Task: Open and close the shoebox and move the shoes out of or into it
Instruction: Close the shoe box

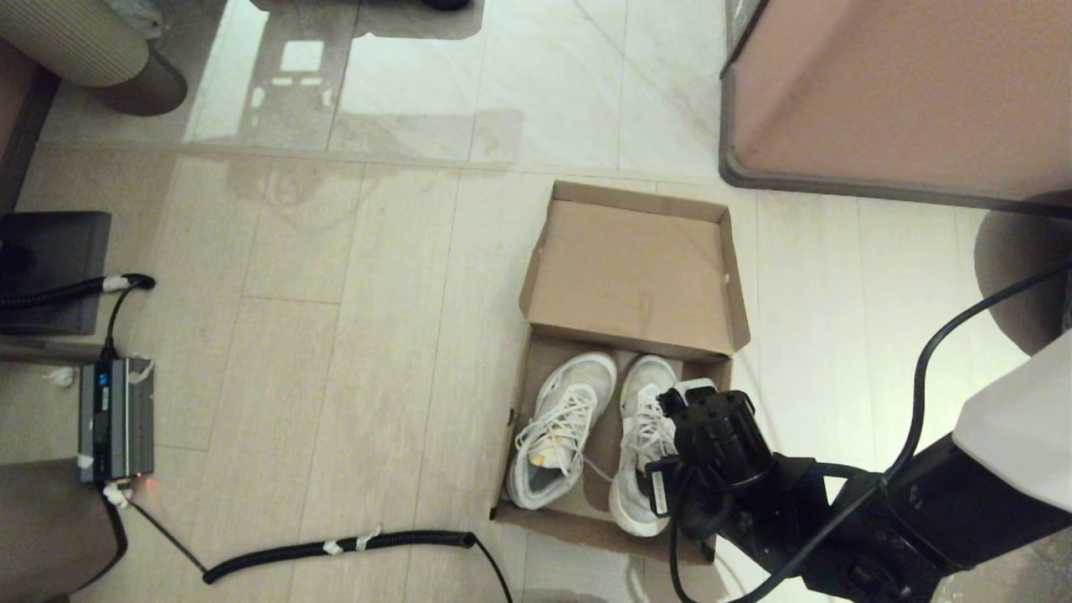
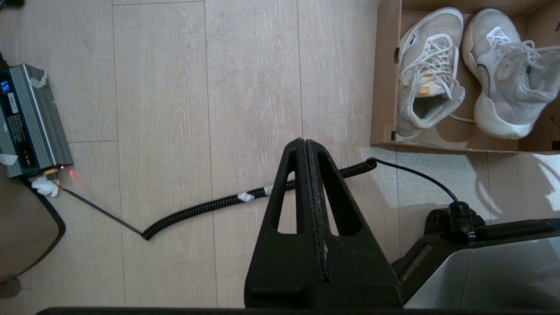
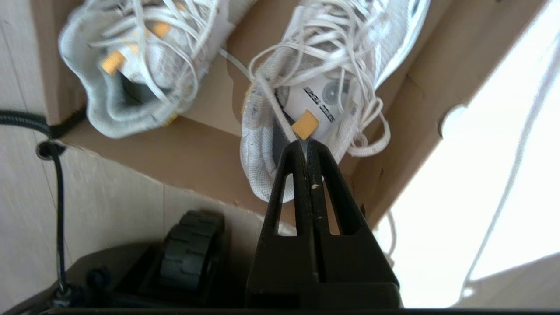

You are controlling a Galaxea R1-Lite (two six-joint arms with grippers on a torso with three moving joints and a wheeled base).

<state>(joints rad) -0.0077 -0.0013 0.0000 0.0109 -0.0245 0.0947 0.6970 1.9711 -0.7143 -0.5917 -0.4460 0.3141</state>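
Note:
The brown cardboard shoebox [image 1: 515, 435] stands open on the floor, its lid [image 1: 636, 268] tipped back away from me. Inside lie both white shoes, toes toward the lid: the left shoe [image 1: 557, 427] and the right shoe [image 1: 641, 410]. My right gripper [image 3: 305, 141] is down in the box over the right shoe [image 3: 332, 65], shut, its tips pinching the top of the tongue by a small yellow tab [image 3: 305, 124]. In the head view the wrist hides part of that shoe's right side. My left gripper [image 2: 305, 141] hangs shut and empty over bare floor, left of the box [image 2: 385, 87].
A pinkish-brown furniture block with a grey rim [image 1: 904, 92] stands behind the box to the right. A coiled black cable [image 1: 335, 548] runs across the floor in front, to a grey power unit [image 1: 115, 419] at the left. A dark block [image 1: 50, 268] sits further left.

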